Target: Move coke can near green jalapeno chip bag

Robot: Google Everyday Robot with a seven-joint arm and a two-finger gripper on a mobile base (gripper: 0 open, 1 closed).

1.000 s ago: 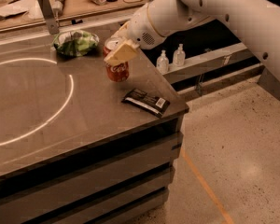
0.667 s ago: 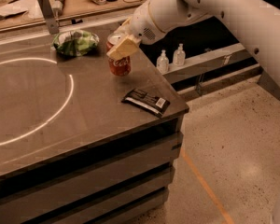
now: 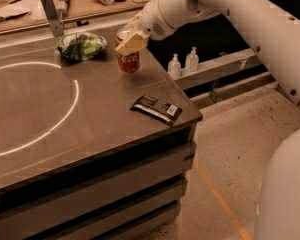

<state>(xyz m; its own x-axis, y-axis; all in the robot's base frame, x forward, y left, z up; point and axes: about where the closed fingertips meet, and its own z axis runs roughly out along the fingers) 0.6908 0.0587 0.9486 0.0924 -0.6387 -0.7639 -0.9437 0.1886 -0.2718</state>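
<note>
The red coke can [image 3: 128,60] is held upright a little above the back right of the grey table [image 3: 85,119]. My gripper [image 3: 129,40] reaches in from the upper right and is shut on the can's top part. The green jalapeno chip bag [image 3: 81,45], crumpled green and white, lies at the back of the table, a short way left of the can and apart from it.
A flat black wrapped bar [image 3: 156,108] with a white label lies near the table's right front corner. A white circle is marked on the table's left part. Two small bottles [image 3: 183,64] stand on a shelf past the table's right edge. A cluttered counter runs behind.
My gripper has moved the coke can toward the back of the table, closer to the chip bag. The black bar has not moved.
</note>
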